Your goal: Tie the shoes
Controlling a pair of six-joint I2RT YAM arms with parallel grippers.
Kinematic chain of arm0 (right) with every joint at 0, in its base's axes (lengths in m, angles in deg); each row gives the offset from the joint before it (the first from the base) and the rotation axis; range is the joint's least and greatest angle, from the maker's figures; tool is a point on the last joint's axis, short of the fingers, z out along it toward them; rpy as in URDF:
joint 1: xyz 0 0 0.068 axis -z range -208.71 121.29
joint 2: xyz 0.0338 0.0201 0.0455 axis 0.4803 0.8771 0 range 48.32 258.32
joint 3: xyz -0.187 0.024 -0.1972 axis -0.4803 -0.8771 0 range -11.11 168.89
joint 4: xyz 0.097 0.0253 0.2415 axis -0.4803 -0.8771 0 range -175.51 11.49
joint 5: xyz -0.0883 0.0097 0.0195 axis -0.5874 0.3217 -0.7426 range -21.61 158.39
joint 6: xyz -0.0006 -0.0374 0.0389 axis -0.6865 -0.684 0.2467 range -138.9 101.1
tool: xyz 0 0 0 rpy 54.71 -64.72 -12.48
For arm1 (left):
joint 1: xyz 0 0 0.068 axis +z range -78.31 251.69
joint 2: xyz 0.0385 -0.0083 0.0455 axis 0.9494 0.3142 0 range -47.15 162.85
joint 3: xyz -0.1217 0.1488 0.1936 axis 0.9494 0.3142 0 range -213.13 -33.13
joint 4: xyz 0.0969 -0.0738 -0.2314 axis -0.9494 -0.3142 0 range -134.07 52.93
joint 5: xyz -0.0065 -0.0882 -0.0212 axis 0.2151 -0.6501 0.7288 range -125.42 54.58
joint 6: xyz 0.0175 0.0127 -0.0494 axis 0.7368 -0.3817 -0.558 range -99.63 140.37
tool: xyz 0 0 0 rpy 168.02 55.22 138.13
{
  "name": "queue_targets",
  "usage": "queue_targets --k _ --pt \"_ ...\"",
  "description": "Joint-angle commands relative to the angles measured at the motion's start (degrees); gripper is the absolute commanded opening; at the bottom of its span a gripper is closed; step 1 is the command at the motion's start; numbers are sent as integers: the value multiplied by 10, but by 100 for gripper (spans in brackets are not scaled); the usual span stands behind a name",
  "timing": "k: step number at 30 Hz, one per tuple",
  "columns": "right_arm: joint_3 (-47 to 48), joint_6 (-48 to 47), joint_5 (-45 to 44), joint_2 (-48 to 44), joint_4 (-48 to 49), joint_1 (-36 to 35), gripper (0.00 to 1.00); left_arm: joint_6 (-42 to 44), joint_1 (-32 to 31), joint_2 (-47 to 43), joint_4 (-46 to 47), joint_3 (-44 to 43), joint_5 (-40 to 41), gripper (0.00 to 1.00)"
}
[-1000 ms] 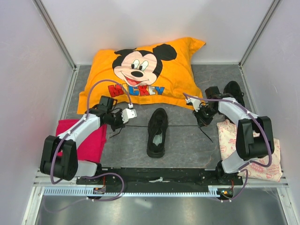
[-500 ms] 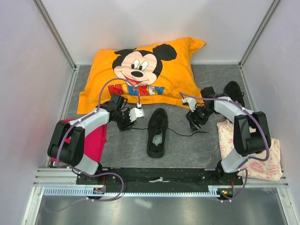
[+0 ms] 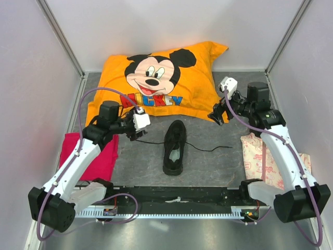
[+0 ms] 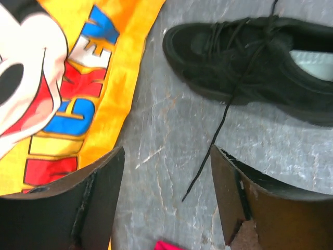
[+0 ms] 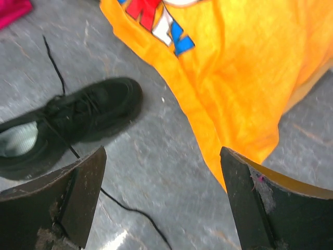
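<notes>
1. The counter (image 3: 208,169) is boxed in by pale walls (image 3: 31,78) at the left, right and back. Bare grey surface lies open on both sides of the shoe and in front of it.
2. The pillow (image 3: 156,78) fills the back middle, its front edge near the shoe's toe.
3. The red cloth (image 3: 99,159) lies at the left edge, partly under the left arm (image 3: 78,156). The patterned cloth (image 3: 256,156) lies at the right edge, partly under the right arm (image 3: 281,140).
4. The right arm covers the back right corner, and what lies there cannot be made out.
5. The shoe (image 3: 175,148) lies mid-counter with its toe toward the pillow, apart from both pincers. Black on black, its knot is hard to read.
6. The left lace (image 3: 151,141) and the right lace (image 3: 208,149) trail slack on the counter.
7. The left pincer (image 4: 166,153) stands released above the left lace's end. The right pincer (image 5: 162,151) stands released by the pillow's right corner. Neither grasps anything.
</notes>
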Motion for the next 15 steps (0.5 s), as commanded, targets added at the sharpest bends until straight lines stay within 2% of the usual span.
queue_targets --k 1,5,8,15 --pt "-23 48 69 20 89 -1 98 22 -24 21 -4 18 -48 76" --pt "41 29 68 77 -12 -7 98 56 -44 80 -10 10 -62 74" --pt "63 5 67 109 -73 -14 98 75 -56 142 -8 -1 -77 68" --pt "75 -47 6 162 -182 -31 98 97 -93 259 -8 -54 -85 51"
